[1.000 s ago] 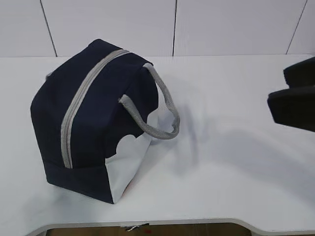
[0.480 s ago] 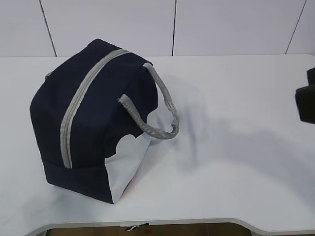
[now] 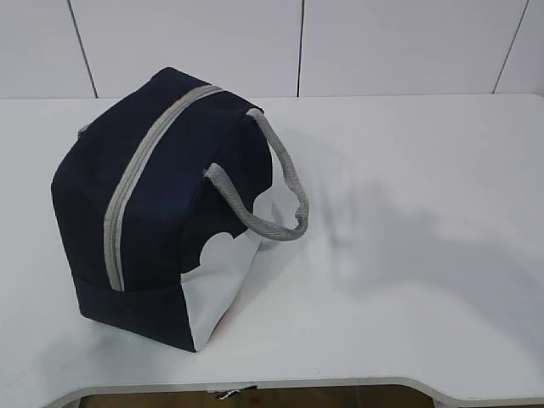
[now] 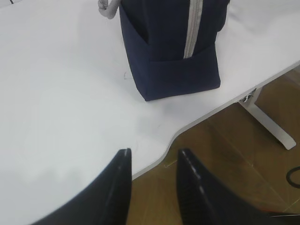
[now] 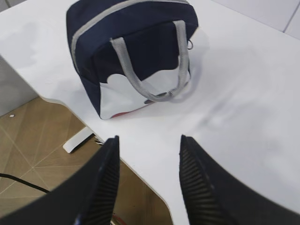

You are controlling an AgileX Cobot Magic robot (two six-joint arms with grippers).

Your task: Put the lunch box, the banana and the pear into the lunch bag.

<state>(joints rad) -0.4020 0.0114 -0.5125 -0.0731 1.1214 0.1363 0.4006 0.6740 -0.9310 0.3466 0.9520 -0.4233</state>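
Observation:
The navy-blue lunch bag [image 3: 161, 212] stands on the white table [image 3: 408, 255] at the left, its grey zipper [image 3: 136, 183] closed along the top and its grey strap handle [image 3: 272, 183] hanging on the right side. It also shows in the left wrist view [image 4: 171, 51] and the right wrist view [image 5: 131, 51]. The lunch box, the banana and the pear are out of view. My left gripper [image 4: 152, 154] is open and empty over the table's front edge. My right gripper [image 5: 149, 140] is open and empty, well back from the bag. Neither gripper shows in the exterior view.
The table's curved front edge [image 4: 187, 131] runs close below the bag. Wood floor [image 4: 243, 164] and a white table leg [image 4: 267, 124] lie beyond it. A white panelled wall [image 3: 297, 47] backs the table.
My right gripper has drawn back out of the exterior view at the right edge. The bag has not moved.

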